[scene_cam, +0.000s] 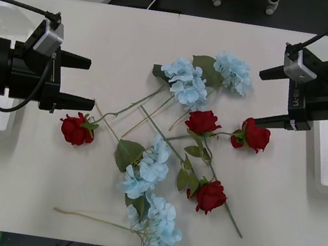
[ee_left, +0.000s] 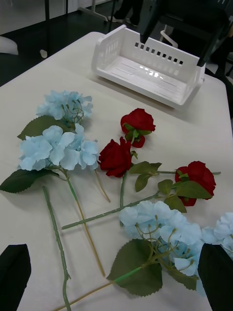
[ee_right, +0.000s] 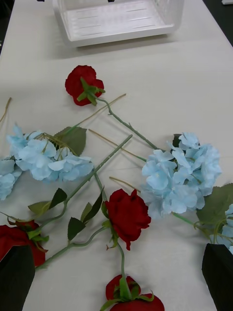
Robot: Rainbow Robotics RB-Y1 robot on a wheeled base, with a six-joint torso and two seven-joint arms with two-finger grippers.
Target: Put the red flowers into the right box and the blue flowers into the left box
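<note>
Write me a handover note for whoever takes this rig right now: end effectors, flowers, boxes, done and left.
Left end effector: open, empty, hovering at the table's left side, just above the leftmost red rose.
Right end effector: open, empty, at the table's right side, beside the rightmost red rose.
Red flowers: four, all on the table; the other two at and.
Blue flowers: all on the table, clusters at and, stems crossing the roses' stems.
Right box and left box: no flowers in the parts in view.
Done: nothing sorted. Left: every flower.
</note>
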